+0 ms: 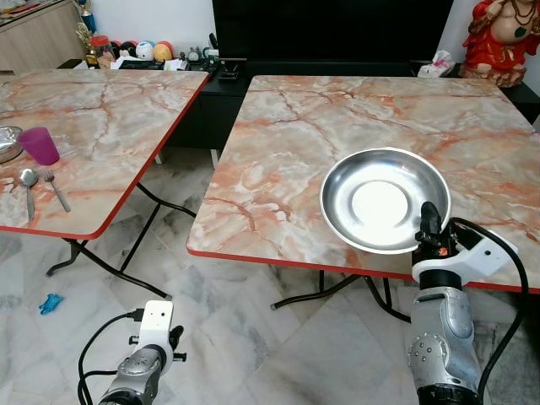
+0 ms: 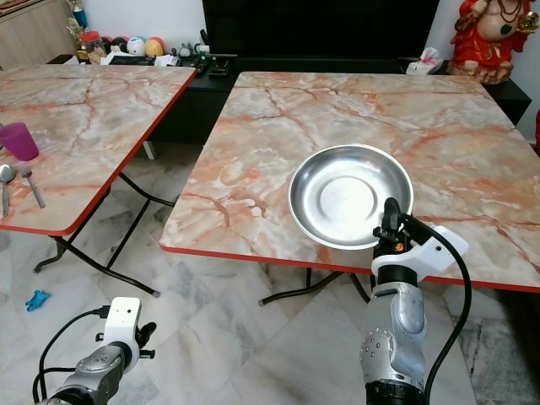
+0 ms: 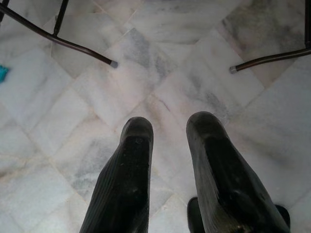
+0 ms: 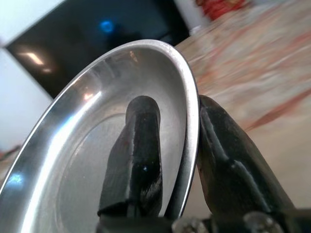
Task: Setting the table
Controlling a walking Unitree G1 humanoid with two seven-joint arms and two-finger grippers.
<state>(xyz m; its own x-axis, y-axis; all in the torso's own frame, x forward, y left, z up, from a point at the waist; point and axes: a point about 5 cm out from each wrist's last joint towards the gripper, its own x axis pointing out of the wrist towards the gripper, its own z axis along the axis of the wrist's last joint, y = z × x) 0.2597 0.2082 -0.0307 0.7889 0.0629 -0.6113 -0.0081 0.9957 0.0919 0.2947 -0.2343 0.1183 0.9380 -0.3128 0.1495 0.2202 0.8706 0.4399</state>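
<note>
Fingers of the right gripper (image 4: 177, 145) pinch the near rim of the steel plate (image 1: 384, 198), held over the right desk (image 1: 337, 126). Left gripper (image 3: 167, 145) hangs spread above the floor (image 3: 170, 58).

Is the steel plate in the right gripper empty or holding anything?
Empty: the steel plate, pinched at its rim by the right gripper, shows only bare, shiny metal inside.

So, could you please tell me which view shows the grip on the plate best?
The right wrist view: the right gripper clamps the plate rim, one finger each side. The eye views show the plate whole.
</note>
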